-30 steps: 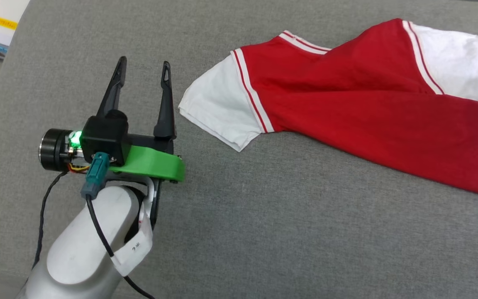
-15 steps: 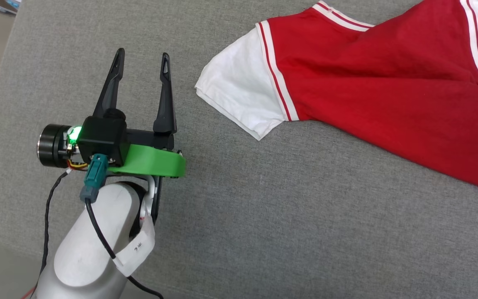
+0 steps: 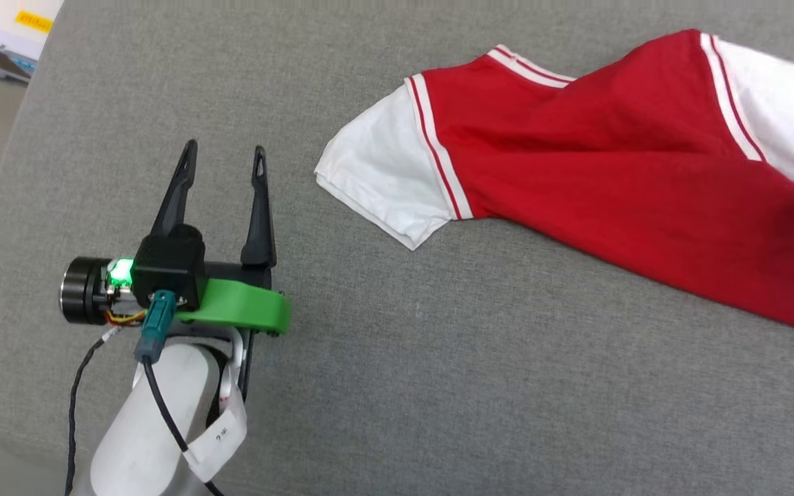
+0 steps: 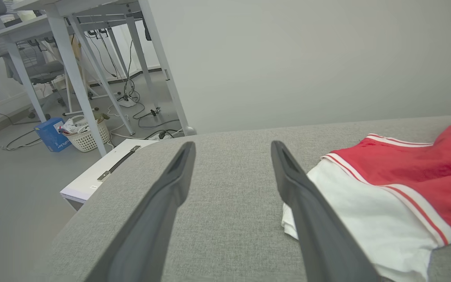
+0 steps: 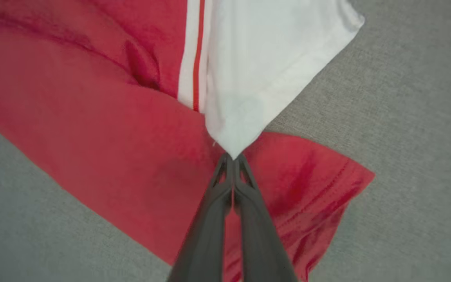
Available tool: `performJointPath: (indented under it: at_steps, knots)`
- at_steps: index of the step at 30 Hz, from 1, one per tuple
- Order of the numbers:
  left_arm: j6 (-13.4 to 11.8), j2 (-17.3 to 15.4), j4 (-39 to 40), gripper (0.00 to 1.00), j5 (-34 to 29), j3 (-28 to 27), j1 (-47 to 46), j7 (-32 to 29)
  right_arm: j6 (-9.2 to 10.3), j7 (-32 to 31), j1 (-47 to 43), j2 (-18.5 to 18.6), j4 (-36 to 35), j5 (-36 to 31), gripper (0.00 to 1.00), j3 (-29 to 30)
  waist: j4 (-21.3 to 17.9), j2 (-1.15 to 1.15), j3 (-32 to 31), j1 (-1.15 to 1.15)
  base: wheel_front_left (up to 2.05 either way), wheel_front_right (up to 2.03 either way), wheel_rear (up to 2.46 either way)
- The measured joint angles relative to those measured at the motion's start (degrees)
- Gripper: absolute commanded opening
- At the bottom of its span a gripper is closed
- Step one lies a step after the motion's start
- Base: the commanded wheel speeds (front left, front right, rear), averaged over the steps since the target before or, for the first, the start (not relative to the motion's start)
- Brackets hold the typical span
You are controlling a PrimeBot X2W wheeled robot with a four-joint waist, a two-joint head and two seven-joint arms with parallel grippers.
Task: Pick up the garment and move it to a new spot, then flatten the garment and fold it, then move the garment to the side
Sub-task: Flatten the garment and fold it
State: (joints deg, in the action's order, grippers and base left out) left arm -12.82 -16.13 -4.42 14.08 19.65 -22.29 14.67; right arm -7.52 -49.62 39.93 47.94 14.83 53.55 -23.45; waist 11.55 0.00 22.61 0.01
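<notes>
**Inspector:** Where did the garment lie?

**Operator:** I found the garment (image 3: 611, 186) across the upper right of the head view, on the grey fabric-covered counter (image 3: 438, 386). Its red body ran off the right edge of the frame. One white sleeve (image 3: 376, 172) lay flat, pointing toward the frame's centre.

**Inspector:** Condition of the left pincer?

**Operator:** I noted the left pincer (image 3: 225, 146) at the lower left of the head view, its fingers spread wide with nothing between them. It stood near that white sleeve but apart from it. In the left wrist view, the left pincer (image 4: 232, 144) opened onto bare grey cloth, and the garment (image 4: 405, 172) lay at the right, its sleeve partly behind one finger.

**Inspector:** And the right pincer?

**Operator:** In the right wrist view, I recorded the right pincer (image 5: 231, 156) at centre, fingers pressed together and pinching the corner of the second sleeve (image 5: 257, 58). The garment (image 5: 92, 117) lay red beneath it.
</notes>
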Motion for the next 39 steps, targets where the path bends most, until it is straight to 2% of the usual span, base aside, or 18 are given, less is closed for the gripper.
performJointPath:
  at_steps: [5,11,15,21,22,23,28,34,39]
  knots:
    - [0.5,0.0,-0.3,1.0,-0.1,-1.3,4.1,0.0,0.0,3.6,-8.5,4.7,-7.9,2.9,0.0,0.4,-1.3,0.0,-3.8,-0.01,0.0,0.0,0.0]
    - [0.5,0.0,0.2,1.0,-0.6,-2.6,7.1,0.0,-0.01,7.9,-20.8,6.9,-12.8,4.2,0.0,4.3,-4.0,0.0,-7.0,-0.01,0.0,0.0,0.0]
    - [0.6,0.4,0.7,1.0,-1.0,-2.6,7.6,0.0,-0.01,9.6,-26.6,5.4,-11.5,2.8,0.0,5.8,-5.5,0.0,-7.4,-0.01,0.0,0.0,0.0]
    - [1.3,0.6,-0.2,1.0,-1.4,-2.8,7.6,0.0,-0.01,15.3,-28.2,-1.3,-6.3,-2.4,0.0,6.3,-5.7,0.0,-6.4,-0.01,0.0,0.0,0.0]
    - [1.5,0.6,-0.5,1.0,-1.4,-3.0,7.5,0.0,-0.01,16.2,-28.1,-2.0,-5.7,-2.8,0.43,6.4,-5.7,0.0,-6.3,-0.01,0.0,0.0,0.0]
    - [1.6,0.5,-0.8,1.0,-1.5,-3.1,7.5,0.0,-0.01,17.3,-28.0,-2.8,-5.2,-3.2,1.0,6.5,-5.7,0.0,-6.4,-0.01,0.0,0.0,0.0]
    - [2.1,0.5,-1.9,1.0,-1.5,-3.7,7.6,0.0,-0.01,22.0,-28.1,-3.2,-6.3,-4.8,1.0,8.5,-5.8,0.0,-8.1,-0.01,0.0,0.0,0.0]
    - [2.3,0.2,-1.6,1.0,-1.6,-4.5,8.3,0.0,-0.01,30.1,-30.8,-3.5,-11.5,-8.9,1.0,18.0,-6.3,0.0,-10.3,-0.01,0.0,0.0,0.0]
    - [5.1,-2.7,-1.6,1.0,-1.7,-4.7,6.8,-0.5,-0.01,37.1,-32.3,-9.2,-17.0,-16.1,1.0,26.3,-7.3,0.0,-11.0,-0.01,0.0,0.0,0.0]
